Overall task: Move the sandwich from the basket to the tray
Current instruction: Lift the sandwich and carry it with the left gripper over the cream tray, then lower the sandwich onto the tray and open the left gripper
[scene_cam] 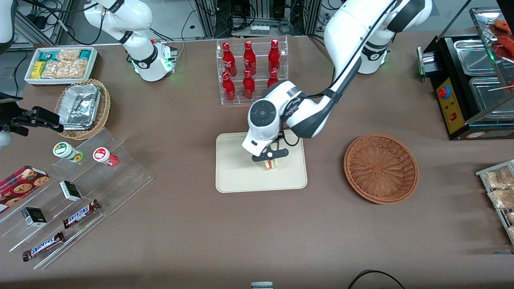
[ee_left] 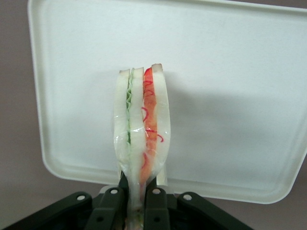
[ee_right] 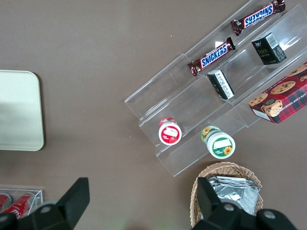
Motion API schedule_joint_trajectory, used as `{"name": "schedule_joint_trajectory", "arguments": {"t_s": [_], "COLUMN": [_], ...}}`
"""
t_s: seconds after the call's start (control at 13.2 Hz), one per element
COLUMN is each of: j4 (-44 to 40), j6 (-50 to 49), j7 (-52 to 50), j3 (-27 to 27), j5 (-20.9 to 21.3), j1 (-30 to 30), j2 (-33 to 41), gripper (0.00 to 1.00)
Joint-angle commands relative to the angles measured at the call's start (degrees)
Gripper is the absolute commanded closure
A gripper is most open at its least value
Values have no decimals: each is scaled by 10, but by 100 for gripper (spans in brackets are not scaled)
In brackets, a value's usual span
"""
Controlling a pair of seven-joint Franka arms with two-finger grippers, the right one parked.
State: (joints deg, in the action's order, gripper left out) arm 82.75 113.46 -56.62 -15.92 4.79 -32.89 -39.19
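The sandwich [scene_cam: 272,163] is a wrapped wedge of white bread with green and orange-red filling [ee_left: 142,129], held upright over the cream-beige tray [scene_cam: 237,172]. My gripper [scene_cam: 271,156] is shut on its narrow end, the black fingers [ee_left: 111,206] pinching it from both sides [ee_left: 136,201]. The tray [ee_left: 230,86] fills the wrist view beneath the sandwich. Whether the sandwich touches the tray surface I cannot tell. The reddish-brown woven basket [scene_cam: 380,167] stands beside the tray toward the working arm's end, with nothing in it.
A clear rack of red bottles [scene_cam: 251,70] stands just past the tray, farther from the front camera. Toward the parked arm's end sit acrylic steps with candy bars [scene_cam: 80,214] and cups, a foil-container basket [scene_cam: 82,107] and a snack bin [scene_cam: 61,64]. A black appliance [scene_cam: 468,84] stands at the working arm's end.
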Motion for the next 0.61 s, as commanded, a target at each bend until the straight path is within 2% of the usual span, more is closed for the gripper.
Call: {"name": "schedule_joint_trajectory", "arguments": {"t_s": [0.0,0.53], "j4": [-22,-34], "j6": [10,55], "j7": [10,14], "j3": [4,6], "j5": [15,38], "j1": [-7,-6], "j2": [-22,-42], "gripper": [100,100]}}
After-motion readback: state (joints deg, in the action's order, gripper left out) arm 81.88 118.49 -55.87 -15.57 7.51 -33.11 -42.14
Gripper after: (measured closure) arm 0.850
